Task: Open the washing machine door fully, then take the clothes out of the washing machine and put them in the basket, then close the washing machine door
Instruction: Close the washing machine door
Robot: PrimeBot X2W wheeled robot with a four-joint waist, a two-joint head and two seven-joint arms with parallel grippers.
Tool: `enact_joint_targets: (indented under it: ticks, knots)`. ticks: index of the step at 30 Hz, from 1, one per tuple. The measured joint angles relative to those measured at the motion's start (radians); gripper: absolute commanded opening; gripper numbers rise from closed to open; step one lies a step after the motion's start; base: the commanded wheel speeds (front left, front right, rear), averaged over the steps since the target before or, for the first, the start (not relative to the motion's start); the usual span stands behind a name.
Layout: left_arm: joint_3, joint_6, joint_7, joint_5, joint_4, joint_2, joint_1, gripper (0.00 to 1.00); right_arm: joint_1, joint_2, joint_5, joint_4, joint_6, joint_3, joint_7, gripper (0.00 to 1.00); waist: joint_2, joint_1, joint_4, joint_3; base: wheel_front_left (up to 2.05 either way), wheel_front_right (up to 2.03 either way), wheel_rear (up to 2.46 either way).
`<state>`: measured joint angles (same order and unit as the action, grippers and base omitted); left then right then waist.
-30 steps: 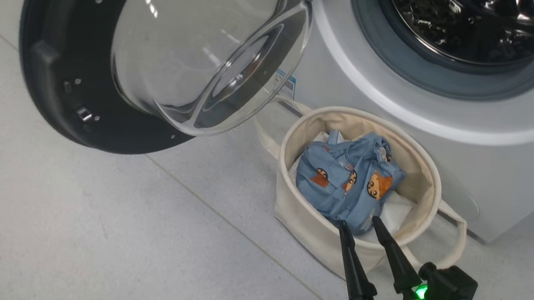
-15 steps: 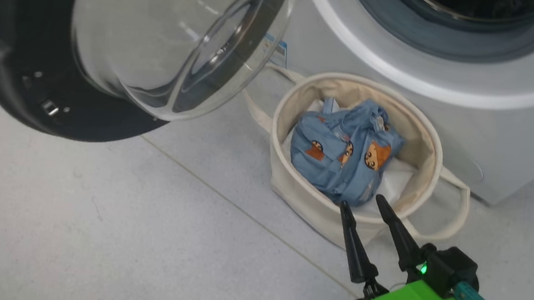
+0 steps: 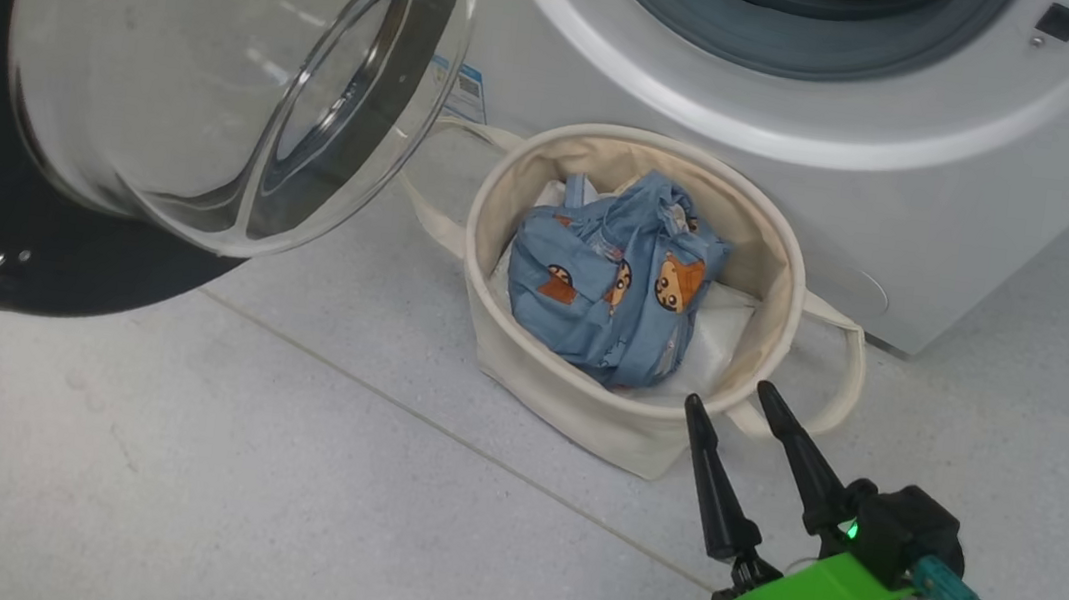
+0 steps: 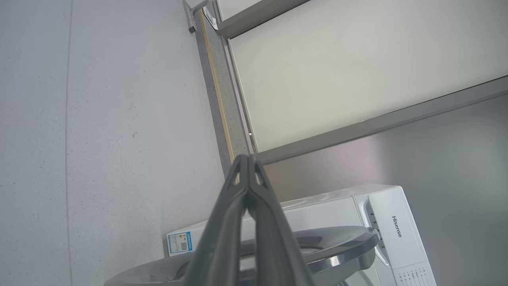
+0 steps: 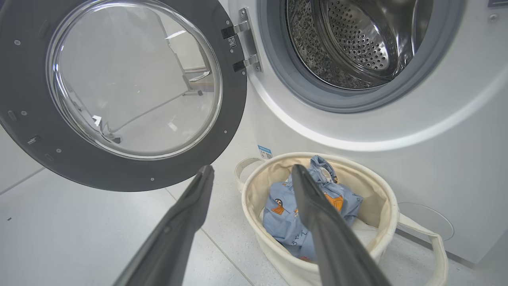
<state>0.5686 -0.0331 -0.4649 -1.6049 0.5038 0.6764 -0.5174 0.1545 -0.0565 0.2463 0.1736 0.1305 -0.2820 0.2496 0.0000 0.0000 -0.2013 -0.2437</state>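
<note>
Hovering with its two dark fingers spread apart and nothing between them, the right gripper [image 3: 727, 392] hangs just outside the near rim of the basket [image 3: 572, 410].

The basket stands on the pale tiled floor [image 3: 172, 480], close in front of the washing machine [image 3: 907, 212]. The clothes [image 3: 611, 289] lie bundled inside it on top of a white sheet [image 3: 722, 336]. The washing machine door [image 3: 44, 279] is swung wide open to the left of the basket, with its glass bowl [image 3: 198, 71] bulging outward. In the right wrist view, the perforated steel drum [image 5: 349, 39] shows through the machine's open mouth. The left gripper [image 4: 247, 159] is clenched, fingertips meeting and holding nothing, with a wall panel frame [image 4: 357, 127] behind it.
</note>
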Motion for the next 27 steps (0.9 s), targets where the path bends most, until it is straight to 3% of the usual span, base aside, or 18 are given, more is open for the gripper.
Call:
enact_joint_targets:
  ticks: [5,17,27]
  knots:
    - [-0.010,0.025,-0.001,0.000,0.043,0.000,-0.025,0.00,0.000,-0.010,-0.009,0.000,0.000,-0.001,0.000,1.00,0.0000,0.0000,0.014,-0.013,0.00,0.00,0.00]
    - [-0.143,0.026,-0.095,0.000,0.047,-0.035,-0.130,0.00,0.007,-0.021,-0.009,-0.009,0.000,-0.006,0.000,1.00,0.0000,0.0000,0.013,-0.057,0.00,0.00,0.00]
    - [-0.202,-0.002,-0.177,-0.009,0.009,-0.056,-0.127,0.00,0.015,-0.021,-0.009,-0.009,0.000,-0.007,0.000,1.00,0.0000,0.0000,0.024,-0.053,0.00,0.00,0.00]
